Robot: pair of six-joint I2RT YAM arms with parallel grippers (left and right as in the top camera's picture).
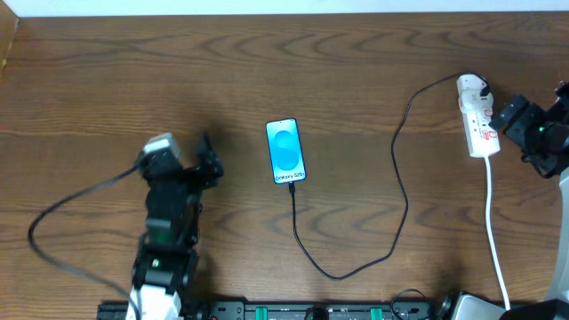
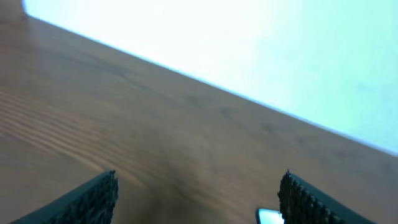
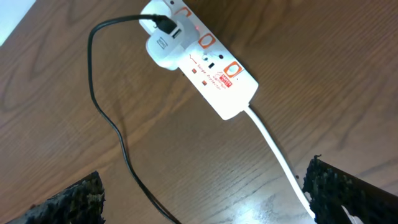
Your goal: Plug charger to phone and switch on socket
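Observation:
The phone [image 1: 285, 151] lies flat mid-table with its cyan screen up; one corner shows in the left wrist view [image 2: 269, 216]. The black charger cable [image 1: 391, 249] runs from the phone's near edge, where its tip touches the phone, in a loop to the white adapter [image 1: 471, 86]. The adapter sits in the white power strip [image 1: 481, 123]. In the right wrist view the strip [image 3: 221, 71], adapter [image 3: 161, 43] and cable [image 3: 118, 140] are ahead of my open right gripper [image 3: 202, 199]. My left gripper [image 2: 199, 199] is open and empty, left of the phone.
The strip's thick white cord [image 1: 493, 231] runs toward the table's near edge at the right and passes by my right finger [image 3: 277, 152]. The left arm's own black cable [image 1: 62, 213] loops at the near left. The wooden table's far edge [image 2: 205, 81] meets a pale surface.

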